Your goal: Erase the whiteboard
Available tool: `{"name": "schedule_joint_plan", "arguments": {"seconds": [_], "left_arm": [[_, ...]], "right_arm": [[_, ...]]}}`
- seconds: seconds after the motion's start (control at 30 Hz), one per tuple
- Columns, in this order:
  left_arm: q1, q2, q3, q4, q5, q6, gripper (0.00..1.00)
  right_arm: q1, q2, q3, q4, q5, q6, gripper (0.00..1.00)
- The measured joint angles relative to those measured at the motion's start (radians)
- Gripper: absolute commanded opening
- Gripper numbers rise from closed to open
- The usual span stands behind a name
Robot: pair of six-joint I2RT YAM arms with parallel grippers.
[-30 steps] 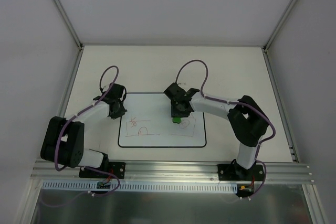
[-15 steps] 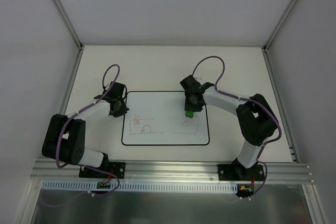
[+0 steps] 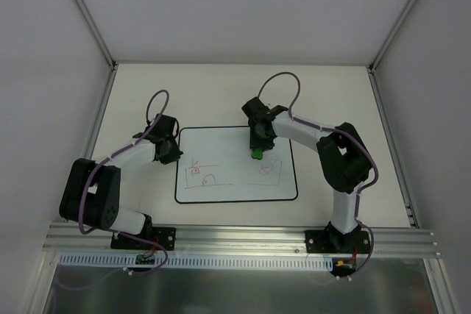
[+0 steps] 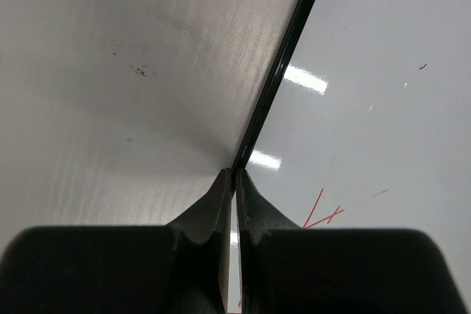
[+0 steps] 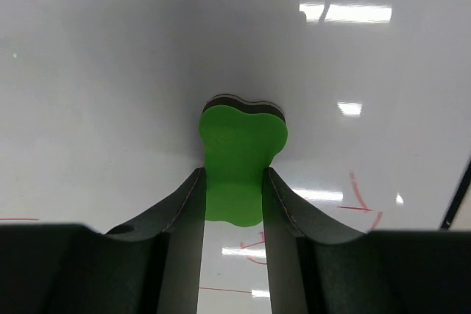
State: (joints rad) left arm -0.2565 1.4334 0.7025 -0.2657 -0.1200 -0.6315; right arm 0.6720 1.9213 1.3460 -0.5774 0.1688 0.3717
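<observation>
Flat white black-bordered rectangular whiteboard [image 3: 221,145] is laid mid-way on pale table [image 3: 331,101]. Small green foam eraser block [image 5: 241,152] is clamped by right gripper [image 5: 234,176], on board. Left gripper [image 4: 234,176] is closed fully at board's left edge, apparently empty.

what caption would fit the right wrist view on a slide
Right gripper holds a green eraser on the whiteboard, with red marker lines beside it.

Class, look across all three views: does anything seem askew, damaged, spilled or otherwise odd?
Nothing serious stands out: the flat white rectangular whiteboard lies level and whole, and nothing is spilled. The only oddity is a few small dark specks on the pale tabletop beside the board's black edge, in the left wrist view.
</observation>
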Motion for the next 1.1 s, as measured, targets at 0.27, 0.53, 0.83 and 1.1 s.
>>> {"name": "schedule_joint_plan", "arguments": {"seconds": [0.27,0.53,0.83,1.1], "left_arm": [[0.0,0.0,0.0,0.0,0.003,0.0,0.0],[0.0,0.002,0.0,0.001,0.013,-0.004,0.0],[0.0,0.003,0.003,0.0,0.014,-0.004,0.0],[0.0,0.005,0.004,0.0,0.015,-0.004,0.0]], "right_arm": [[0.029,-0.011,-0.024,0.047,-0.028,0.001,0.0],[-0.178,-0.201,-0.259,0.051,-0.001,0.001,0.0],[0.031,-0.163,-0.222,0.06,-0.004,0.016,0.0],[0.209,-0.098,-0.151,0.099,-0.049,0.048,0.0]]}}
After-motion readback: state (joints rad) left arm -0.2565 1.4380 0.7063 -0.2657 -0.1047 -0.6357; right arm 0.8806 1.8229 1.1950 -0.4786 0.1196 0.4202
